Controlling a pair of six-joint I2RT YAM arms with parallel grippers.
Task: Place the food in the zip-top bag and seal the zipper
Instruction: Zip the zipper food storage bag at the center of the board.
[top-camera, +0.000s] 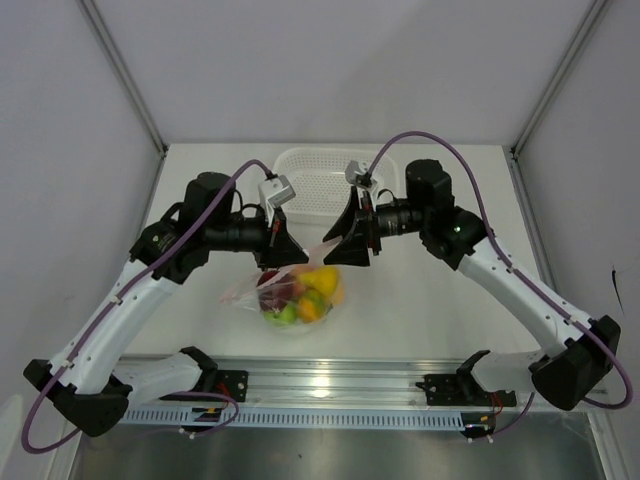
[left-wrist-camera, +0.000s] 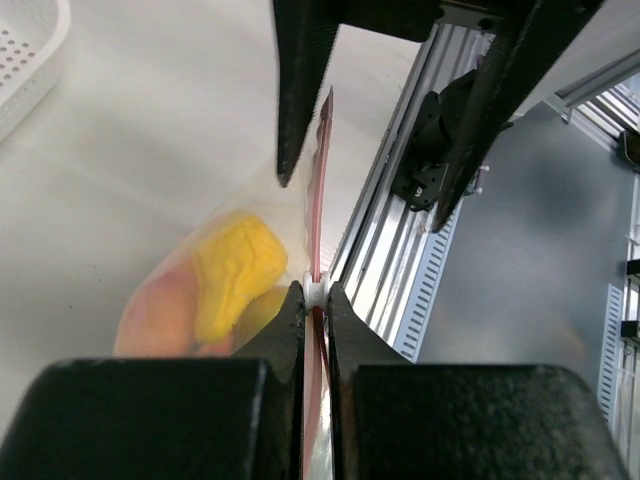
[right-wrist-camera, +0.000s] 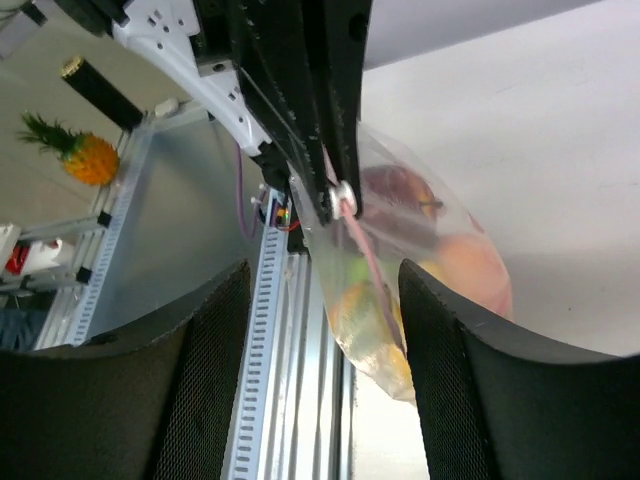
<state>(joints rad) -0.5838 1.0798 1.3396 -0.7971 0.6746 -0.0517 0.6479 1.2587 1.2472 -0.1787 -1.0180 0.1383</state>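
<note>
Pinching the red zipper (left-wrist-camera: 318, 190) between its two fingers, the left hand (left-wrist-camera: 315, 300) is closed tight on the strip, right at a small white slider (left-wrist-camera: 314, 290). It holds that edge of the bag (right-wrist-camera: 330, 245) up above the desk (top-camera: 430, 300).

The clear bag hangs below that hand, in front of the white basket (top-camera: 310, 180) and just behind the metal rail (top-camera: 330, 378) at the near edge. The pictures do not show whether its bottom rests on the desk. The food inside the bag is bunched in its lower part. It includes a yellow fruit (left-wrist-camera: 235, 270) with a peach (left-wrist-camera: 160, 315) beside it, a dark red apple (right-wrist-camera: 400, 188) near the top, and a green apple (top-camera: 285, 314) at the near side. From the slider the zipper runs on toward the other arm. Whether that stretch is pressed shut cannot be told.

Facing the left hand, the right hand (right-wrist-camera: 325, 280) is partly open. In its own wrist view the top of the bag and the red strip lie between its fingers (right-wrist-camera: 200, 380). Neither finger is seen to touch the plastic. A toy pineapple (right-wrist-camera: 80, 155) shows far off beyond the rail, away from the desk.
</note>
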